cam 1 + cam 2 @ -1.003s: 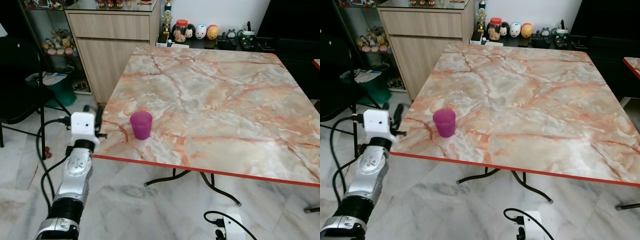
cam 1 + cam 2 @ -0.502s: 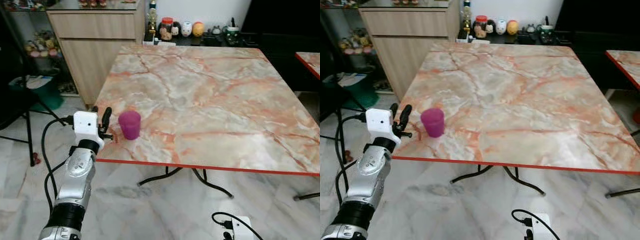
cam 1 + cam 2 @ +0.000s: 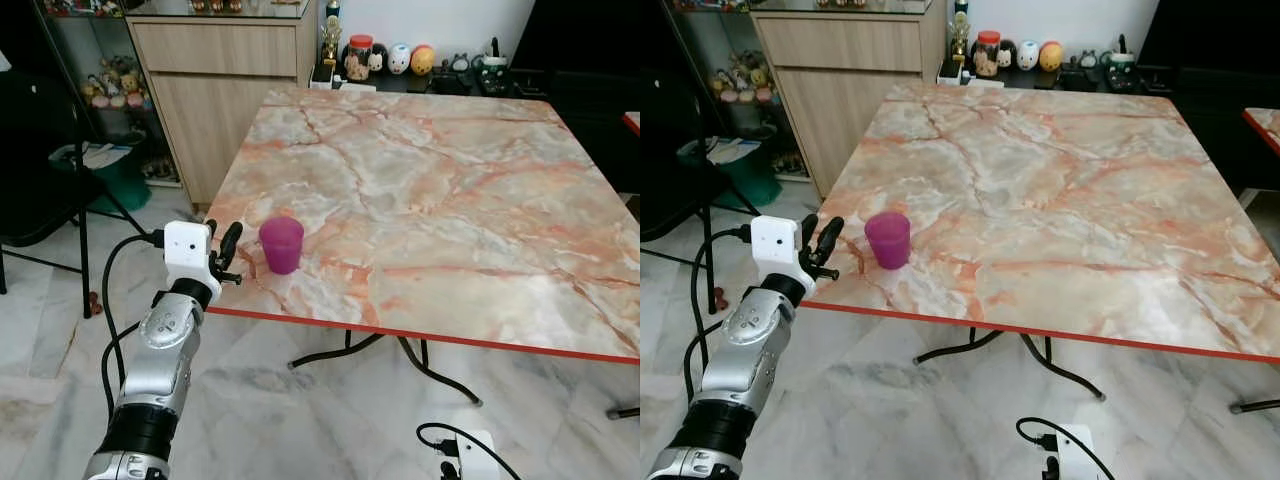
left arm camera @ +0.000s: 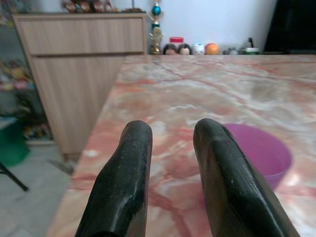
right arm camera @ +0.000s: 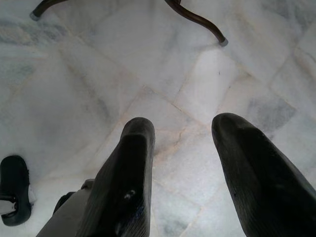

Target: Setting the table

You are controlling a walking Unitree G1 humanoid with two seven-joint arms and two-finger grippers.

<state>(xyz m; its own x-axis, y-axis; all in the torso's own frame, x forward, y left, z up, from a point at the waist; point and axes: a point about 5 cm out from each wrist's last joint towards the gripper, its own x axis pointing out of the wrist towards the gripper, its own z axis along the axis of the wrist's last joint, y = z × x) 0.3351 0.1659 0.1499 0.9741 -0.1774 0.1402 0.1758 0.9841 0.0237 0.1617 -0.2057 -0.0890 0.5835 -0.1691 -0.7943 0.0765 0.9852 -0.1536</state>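
Observation:
A purple cup (image 3: 282, 244) stands upright on the marble table (image 3: 450, 190), near its front left corner. My left gripper (image 3: 222, 238) is at the table's left edge, just left of the cup and at about its height. It is open, with nothing between its fingers. In the left wrist view the cup (image 4: 259, 153) sits just beyond one black finger (image 4: 222, 168), off to the side of the gap. My right gripper (image 5: 182, 138) hangs open over the floor, holding nothing.
A wooden cabinet (image 3: 225, 90) stands beyond the table's far left corner. A black chair (image 3: 40, 170) and a green bin (image 3: 120, 180) are to the left. Jars and figurines (image 3: 400, 60) line a low shelf behind. Black table legs (image 3: 400, 355) spread over the marble floor.
The view swung right and then back. My left gripper has come closer to the cup from the left. The cup has stayed in place on the table.

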